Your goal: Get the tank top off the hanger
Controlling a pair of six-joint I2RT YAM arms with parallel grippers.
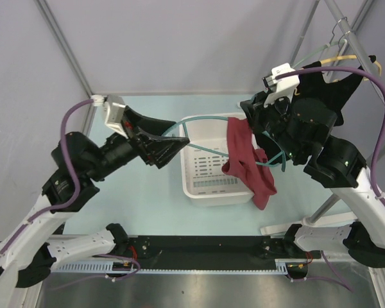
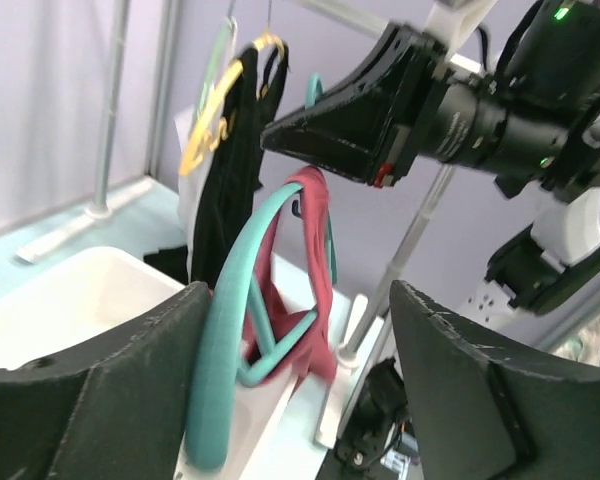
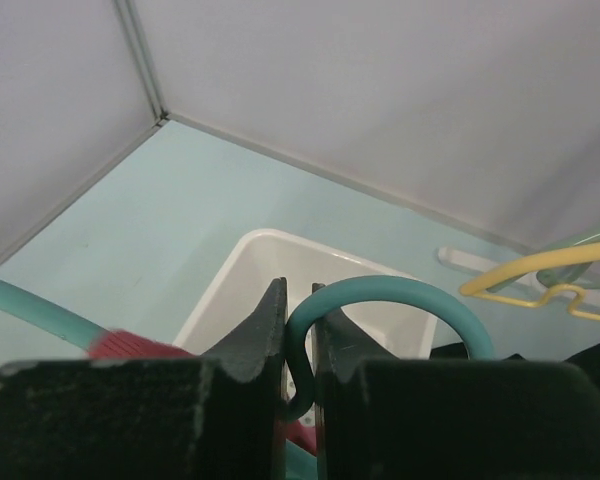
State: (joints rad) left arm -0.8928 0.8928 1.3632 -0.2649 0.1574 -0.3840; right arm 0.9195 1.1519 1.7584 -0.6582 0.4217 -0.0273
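Observation:
A teal hanger [image 1: 208, 118] hangs in the air over the white basket [image 1: 199, 187], with a dark red tank top [image 1: 247, 163] draped from it toward its right end. My right gripper [image 1: 249, 114] is shut on the hanger's hook [image 3: 380, 295], which runs down between its jaws [image 3: 298, 292]. My left gripper [image 1: 175, 144] is open at the hanger's left end. In the left wrist view the teal bar [image 2: 235, 330] lies against the left finger [image 2: 100, 390], with a wide gap to the right finger [image 2: 480, 390]. The tank top [image 2: 315, 230] hangs just beyond.
A black garment [image 1: 327, 90] on a yellow hanger [image 1: 337, 59] hangs from the metal rack [image 1: 356, 45] at the back right. The rack's base bar [image 1: 308, 221] lies on the table by the right arm. The basket's rim also shows in the right wrist view [image 3: 270, 240].

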